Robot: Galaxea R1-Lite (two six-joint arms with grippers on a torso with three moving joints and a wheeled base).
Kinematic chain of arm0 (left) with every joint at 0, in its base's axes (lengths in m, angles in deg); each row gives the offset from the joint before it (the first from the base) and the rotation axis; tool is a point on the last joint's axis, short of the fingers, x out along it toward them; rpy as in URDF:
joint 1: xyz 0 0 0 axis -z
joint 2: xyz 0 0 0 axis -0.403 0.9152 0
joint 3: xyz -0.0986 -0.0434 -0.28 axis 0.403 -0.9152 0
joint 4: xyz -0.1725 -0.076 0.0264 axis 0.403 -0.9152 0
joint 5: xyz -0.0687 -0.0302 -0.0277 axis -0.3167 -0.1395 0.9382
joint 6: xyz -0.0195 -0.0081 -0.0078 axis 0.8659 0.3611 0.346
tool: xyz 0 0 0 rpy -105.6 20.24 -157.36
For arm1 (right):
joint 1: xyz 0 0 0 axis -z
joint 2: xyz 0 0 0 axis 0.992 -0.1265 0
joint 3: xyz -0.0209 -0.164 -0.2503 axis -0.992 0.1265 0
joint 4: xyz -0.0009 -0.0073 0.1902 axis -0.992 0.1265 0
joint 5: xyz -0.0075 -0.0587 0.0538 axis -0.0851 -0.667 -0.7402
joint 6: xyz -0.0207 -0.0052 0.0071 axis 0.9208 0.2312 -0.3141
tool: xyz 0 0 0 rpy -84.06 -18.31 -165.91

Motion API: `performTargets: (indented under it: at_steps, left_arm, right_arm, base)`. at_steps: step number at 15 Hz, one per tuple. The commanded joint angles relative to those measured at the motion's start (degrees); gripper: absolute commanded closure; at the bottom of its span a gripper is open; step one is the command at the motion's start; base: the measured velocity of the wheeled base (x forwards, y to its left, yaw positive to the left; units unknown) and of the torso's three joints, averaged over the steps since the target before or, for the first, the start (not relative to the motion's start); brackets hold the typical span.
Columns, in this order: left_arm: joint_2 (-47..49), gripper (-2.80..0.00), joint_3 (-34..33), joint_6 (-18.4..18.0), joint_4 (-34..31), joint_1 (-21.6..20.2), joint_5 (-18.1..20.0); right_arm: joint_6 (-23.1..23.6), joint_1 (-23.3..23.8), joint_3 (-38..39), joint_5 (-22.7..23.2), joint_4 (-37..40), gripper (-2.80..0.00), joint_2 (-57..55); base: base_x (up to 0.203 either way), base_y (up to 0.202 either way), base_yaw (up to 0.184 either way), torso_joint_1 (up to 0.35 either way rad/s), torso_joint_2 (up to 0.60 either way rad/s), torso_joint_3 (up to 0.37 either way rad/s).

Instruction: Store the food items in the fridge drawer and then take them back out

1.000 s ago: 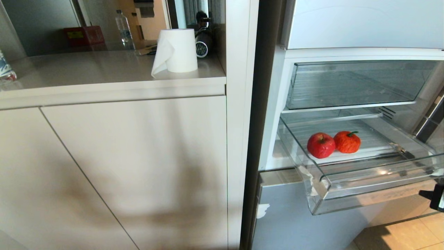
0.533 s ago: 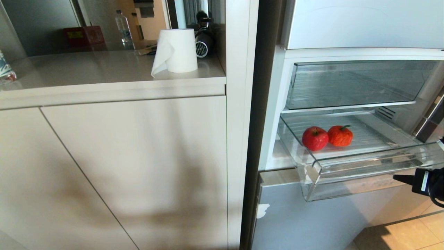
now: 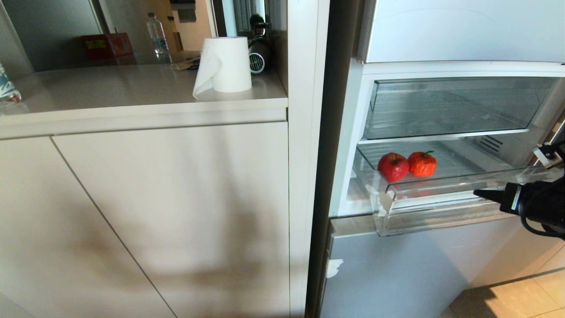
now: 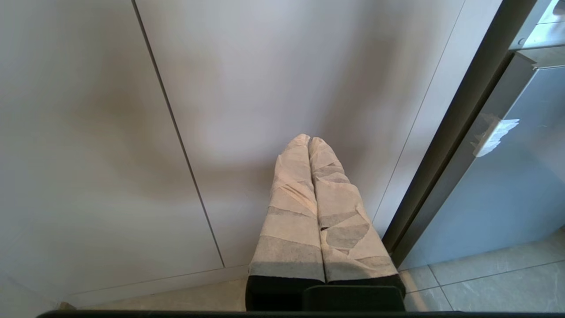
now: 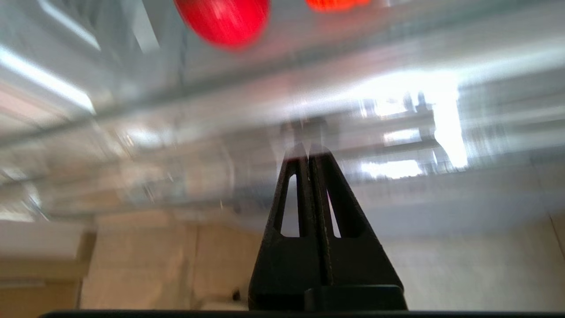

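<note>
Two round fruits (image 3: 407, 166) in fridge drawer (image 3: 441, 198) | light, firm, roll easily; hold around middle | right gripper (image 3: 479, 193) pinched together, empty, at drawer front | left gripper (image 4: 309, 140) together, parked

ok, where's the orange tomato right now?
Head view, right side: the orange tomato lies in the lower clear fridge drawer, touching the red apple on its left.

Right gripper (image 3: 477, 193) closed, level, pointing leftward, perhaps slightly raised; left gripper (image 4: 309, 140) closed, low.
</note>
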Motion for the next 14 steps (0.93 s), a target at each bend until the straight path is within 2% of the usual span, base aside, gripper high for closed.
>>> performTargets:
  at_steps: [1,4,8,11,14]
  left_arm:
    - [-0.01,0.0,0.01,0.02,-0.01,0.0,-0.01]
    - [-0.01,0.0,0.01,0.02,-0.01,0.0,-0.01]
    - [-0.01,0.0,0.01,0.02,-0.01,0.0,-0.01]
    - [-0.01,0.0,0.01,0.02,-0.01,0.0,-0.01]
    - [-0.01,0.0,0.01,0.02,-0.01,0.0,-0.01]
  right_arm:
    - [-1.64,-1.0,-1.44,0.1,-2.84,0.0,-4.21]
    - [-2.23,-1.37,-0.36,-0.44,-2.67,0.0,-1.08]
    - [-1.54,0.04,7.98,-1.24,-1.35,0.0,7.72]
    - [-1.33,-0.02,6.91,-1.3,0.41,0.0,4.52]
    - [-1.29,-0.21,1.32,-1.12,0.5,0.0,-3.89]
  base:
    - [0.0,0.0,0.0,0.0,0.0,0.0]
    - [0.0,0.0,0.0,0.0,0.0,0.0]
    - [0.0,0.0,0.0,0.0,0.0,0.0]
    - [0.0,0.0,0.0,0.0,0.0,0.0]
    - [0.0,0.0,0.0,0.0,0.0,0.0]
